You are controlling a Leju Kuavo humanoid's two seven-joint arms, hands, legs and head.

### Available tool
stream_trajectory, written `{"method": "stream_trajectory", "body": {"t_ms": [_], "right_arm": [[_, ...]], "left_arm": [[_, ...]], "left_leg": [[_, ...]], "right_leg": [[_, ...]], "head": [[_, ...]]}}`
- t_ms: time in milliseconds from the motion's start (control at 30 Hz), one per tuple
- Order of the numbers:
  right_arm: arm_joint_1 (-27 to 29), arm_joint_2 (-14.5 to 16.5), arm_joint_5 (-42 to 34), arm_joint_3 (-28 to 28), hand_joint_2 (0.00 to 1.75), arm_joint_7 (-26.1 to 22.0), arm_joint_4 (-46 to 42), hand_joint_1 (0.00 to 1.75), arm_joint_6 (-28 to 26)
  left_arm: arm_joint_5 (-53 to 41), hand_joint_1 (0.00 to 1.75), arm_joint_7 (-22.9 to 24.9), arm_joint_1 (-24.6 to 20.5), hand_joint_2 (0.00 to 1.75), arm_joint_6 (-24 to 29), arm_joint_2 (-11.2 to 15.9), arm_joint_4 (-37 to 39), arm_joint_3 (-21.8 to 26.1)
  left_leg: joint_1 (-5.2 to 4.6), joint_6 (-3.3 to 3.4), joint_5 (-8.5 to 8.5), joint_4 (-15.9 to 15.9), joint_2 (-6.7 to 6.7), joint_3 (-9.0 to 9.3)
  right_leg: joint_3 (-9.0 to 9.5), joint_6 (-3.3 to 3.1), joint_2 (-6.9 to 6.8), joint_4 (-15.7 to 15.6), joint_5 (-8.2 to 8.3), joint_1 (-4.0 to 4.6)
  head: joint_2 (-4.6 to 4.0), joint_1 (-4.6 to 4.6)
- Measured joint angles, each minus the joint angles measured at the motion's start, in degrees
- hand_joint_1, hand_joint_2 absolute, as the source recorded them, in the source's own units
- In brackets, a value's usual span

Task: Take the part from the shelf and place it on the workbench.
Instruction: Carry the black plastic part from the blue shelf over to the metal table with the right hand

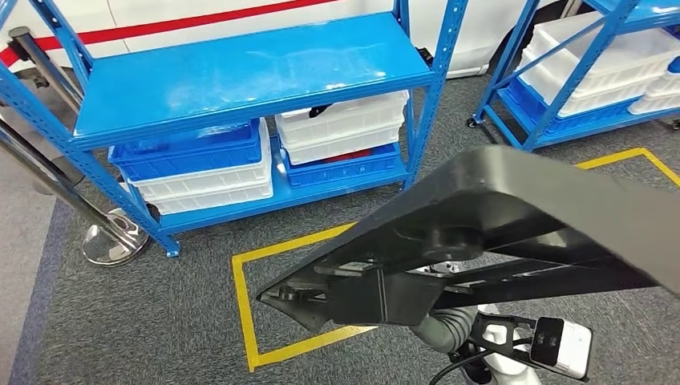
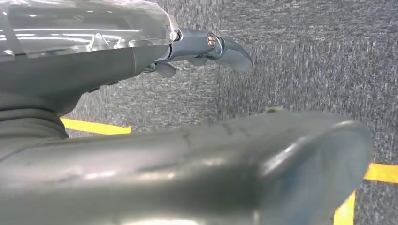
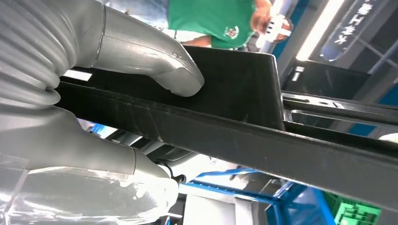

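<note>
Already off the blue shelf point(image 1: 240, 76), the long black part point(image 1: 513, 216) rode clamped in the right hand point(image 3: 94, 93), thumb over its rim. Left hand point(image 2: 197, 51) hung loose, fingers point(image 2: 232, 54) apart, empty. It needed keeping level while being carried to the bench.

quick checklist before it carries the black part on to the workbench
1. Right hand grips the long black plastic part: ok, thumb on top of its rim, fingers beneath.
2. Left hand free: ok, it holds nothing and hangs above the grey carpet.
3. Part off the blue metal shelf: ok, it is apart from the rack.
4. Part level: not ok, it slants in the head view.
5. Workbench location: cannot tell.
6. Person in green shirt near the part: cannot tell how close.
</note>
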Motion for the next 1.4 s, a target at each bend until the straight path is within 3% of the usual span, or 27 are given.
{"method": "stream_trajectory", "body": {"t_ms": [33,67,100,167,233,300,367,433,467,533,567,600,667,700,733,800,833,900,967,1033,1067,1100,1167,1233,1267,1333,1400], "right_arm": [[-0.35,0.03,-0.03,0.17,1.75,0.2,0.18,1.75,-0.04],[-0.75,0.05,-0.07,0.38,1.75,0.34,0.39,1.75,-0.11],[-1.19,0.07,-0.11,0.61,1.75,0.41,0.56,1.75,-0.26],[-2.16,0.08,-0.2,1.07,1.75,0.53,0.88,1.75,-0.62],[-2.97,0.09,-0.29,1.39,1.75,0.71,1.09,1.75,-0.84],[-3.46,0.08,-0.37,1.54,1.75,0.89,1.2,1.75,-0.86],[-4.1,0.07,-0.51,1.85,1.75,0.98,1.28,1.75,-0.8],[-4.88,0.08,-0.7,2.43,1.75,1.0,1.48,1.75,-0.76],[-5.1,0.1,-0.77,2.71,1.75,1.01,1.61,1.75,-0.72],[-5.26,0.14,-0.99,3.29,1.75,1.07,1.92,1.75,-0.61],[-5.41,0.18,-1.13,3.63,1.75,1.2,2.09,1.75,-0.56],[-5.66,0.24,-1.34,3.98,1.75,1.43,2.22,1.75,-0.54],[-6.41,0.39,-2.02,4.77,1.75,2.14,2.33,1.75,-0.56],[-6.77,0.46,-2.43,5.16,1.75,2.47,2.33,1.75,-0.58],[-7.02,0.51,-2.83,5.54,1.75,2.72,2.33,1.75,-0.64],[-7.21,0.55,-3.49,6.22,1.75,2.89,2.31,1.75,-0.92],[-7.25,0.55,-3.78,6.53,1.75,2.88,2.26,1.75,-1.13],[-7.5,0.56,-4.2,7.13,1.75,2.79,2.18,1.75,-1.5],[-7.69,0.58,-4.28,7.69,1.75,2.66,2.15,1.75,-1.91],[-7.65,0.59,-4.16,8.11,1.75,2.43,2.14,1.75,-2.51],[-7.64,0.6,-4.09,8.23,1.75,2.33,2.09,1.75,-2.88],[-7.68,0.62,-4.04,8.3,1.75,2.28,2.01,1.75,-3.24],[-7.85,0.72,-4.08,8.38,1.75,2.27,1.79,1.75,-3.79],[-8.07,0.85,-4.17,8.43,1.75,2.36,1.57,1.75,-4.0],[-8.14,0.89,-4.2,8.46,1.75,2.4,1.48,1.75,-4.01],[-8.16,0.92,-4.28,8.51,1.75,2.44,1.31,1.75,-4.04],[-8.34,0.91,-4.59,8.55,1.75,2.46,1.12,1.75,-4.18]], "left_arm": [[-0.05,0.0,-0.05,0.02,0.0,0.15,-0.06,0.0,0.12],[-0.16,0.0,-0.17,0.02,0.0,0.22,-0.13,0.0,0.2],[-0.32,0.0,-0.36,-0.04,0.0,0.22,-0.19,0.0,0.25],[-0.72,0.0,-0.91,-0.2,0.0,0.14,-0.26,0.0,0.28],[-1.09,0.0,-1.42,-0.34,0.0,0.06,-0.32,0.0,0.29],[-1.35,0.0,-1.82,-0.5,0.0,-0.08,-0.52,0.0,0.3],[-1.53,0.0,-2.15,-0.74,0.0,-0.37,-0.82,0.0,0.3],[-1.74,0.0,-2.32,-0.83,0.0,-0.64,-1.07,0.0,0.3],[-1.85,0.0,-2.36,-0.8,0.0,-0.71,-1.19,0.0,0.3],[-2.03,0.0,-2.38,-0.77,0.0,-0.76,-1.54,0.0,0.3],[-2.16,0.0,-2.38,-0.81,0.0,-0.75,-1.73,0.0,0.3],[-2.29,0.0,-2.38,-0.89,0.0,-0.75,-1.95,0.0,0.3],[-2.63,0.0,-2.38,-1.06,0.0,-0.68,-2.33,0.0,0.28],[-2.81,0.0,-2.38,-1.1,0.0,-0.63,-2.49,0.0,0.28],[-3.01,0.0,-2.38,-1.14,0.0,-0.57,-2.6,0.0,0.27],[-3.4,0.0,-2.41,-1.19,0.0,-0.46,-2.8,0.0,0.27],[-3.54,0.0,-2.45,-1.24,0.0,-0.37,-2.87,0.0,0.27],[-3.69,0.0,-2.55,-1.22,0.0,-0.16,-2.95,0.0,0.27],[-3.71,0.0,-2.57,-1.01,0.0,0.03,-2.94,0.0,0.27],[-3.82,0.0,-2.44,-0.8,0.0,0.17,-2.94,0.01,0.27],[-3.96,0.0,-2.28,-0.76,0.0,0.27,-2.95,0.01,0.27],[-4.11,0.0,-2.09,-0.77,0.0,0.38,-2.96,0.02,0.27],[-4.31,0.0,-1.71,-0.83,0.0,0.61,-2.98,0.02,0.27],[-4.37,0.0,-1.47,-0.85,0.0,0.8,-2.99,0.02,0.27],[-4.39,0.0,-1.38,-0.86,0.0,0.88,-2.99,0.02,0.27],[-4.45,0.0,-1.25,-0.97,0.0,1.01,-3.09,0.02,0.27],[-4.67,0.0,-1.14,-1.11,0.0,1.1,-3.24,0.02,0.27]], "left_leg": [[0.02,0.0,0.34,0.79,-0.07,-0.3],[0.05,0.06,1.74,-0.71,-0.15,0.49],[0.11,0.15,3.85,-4.24,-0.57,2.25],[0.27,0.44,6.72,-11.69,-2.76,5.77],[0.22,0.81,7.19,-14.58,-4.12,6.85],[0.2,1.39,7.69,-14.87,-3.17,6.78],[0.42,2.15,8.39,-15.28,-1.91,6.67],[0.45,2.6,8.79,-15.4,-0.58,6.27],[0.41,2.68,8.86,-15.32,0.12,6.03],[0.36,2.7,8.93,-15.11,1.54,5.62],[0.36,2.68,8.93,-15.03,2.21,5.52],[0.35,2.64,8.91,-14.99,2.83,5.52],[0.21,2.32,8.86,-14.99,3.91,5.65],[0.11,2.03,8.87,-15.02,4.35,5.71],[0.02,1.7,8.9,-15.09,4.81,5.76],[-0.1,1.0,8.96,-15.32,5.73,5.88],[-0.06,0.69,8.64,-15.15,5.43,5.85],[0.04,0.24,6.37,-12.32,3.19,4.73],[0.16,0.06,2.56,-5.4,0.67,1.74],[0.18,-0.1,0.89,0.11,-0.04,-0.75],[0.21,-0.13,1.74,0.0,-0.14,-0.69],[0.28,-0.12,3.55,-2.31,-0.36,0.4],[0.59,0.01,7.15,-9.6,-2.69,3.69],[0.79,0.26,8.16,-13.66,-5.15,5.34],[0.72,0.45,8.0,-13.95,-5.49,5.37],[0.77,1.1,8.38,-14.38,-4.15,5.39],[0.95,1.86,8.86,-14.93,-2.6,5.5]], "right_leg": [[-0.25,0.03,0.68,0.22,0.1,0.01],[-0.45,0.09,1.38,0.48,0.17,0.0],[-0.62,0.17,2.04,0.76,0.21,-0.03],[-1.07,0.53,3.24,1.37,0.36,-0.01],[-1.69,1.26,4.3,1.63,0.79,-0.07],[-2.16,2.16,5.18,1.5,1.32,-0.18],[-3.01,2.8,3.73,3.01,0.09,-0.08],[-5.46,3.21,1.04,8.82,-3.64,-0.1],[-7.05,3.4,0.34,12.72,-5.61,-0.24],[-8.61,3.68,-0.21,17.38,-7.17,-0.54],[-7.71,3.72,-0.42,16.37,-6.31,-0.64],[-5.73,3.66,-0.83,13.24,-4.69,-0.7],[-1.0,3.16,-3.11,4.93,-2.08,-0.34],[0.36,2.79,-3.96,2.26,-1.52,-0.04],[0.9,2.44,-4.46,0.96,-1.48,0.26],[0.7,1.76,-3.4,0.59,-1.14,0.35],[0.71,1.4,-2.84,0.23,-0.86,0.2],[0.75,0.59,-1.71,-0.49,-0.24,-0.19],[0.5,0.16,-0.5,-0.57,0.06,-0.23],[0.2,0.05,0.98,-0.32,0.18,-0.2],[0.08,0.08,1.75,-0.08,0.18,-0.21],[-0.01,0.16,2.51,0.23,0.13,-0.24],[-0.36,0.51,3.9,1.0,-0.06,-0.23],[-1.17,1.16,5.21,1.66,-0.01,-0.27],[-1.55,1.6,5.86,1.75,0.19,-0.32],[-2.02,2.45,6.67,1.75,0.53,-0.46],[-3.21,3.06,4.4,4.0,-1.02,-0.32]], "head": [[0.0,0.01],[0.0,0.01],[-0.01,0.01],[-0.01,0.02],[0.0,0.04],[0.0,0.05],[0.0,0.25],[0.0,0.5],[0.0,0.57],[0.0,0.59],[-0.01,0.6],[-0.01,0.6],[-0.01,0.57],[0.0,0.57],[0.0,0.55],[0.0,0.55],[0.0,0.55],[-0.01,0.49],[-0.01,0.41],[0.0,0.38],[0.0,0.38],[0.0,0.38],[0.0,0.38],[-0.01,0.42],[-0.01,0.43],[-0.01,0.43],[-0.01,0.76]]}}
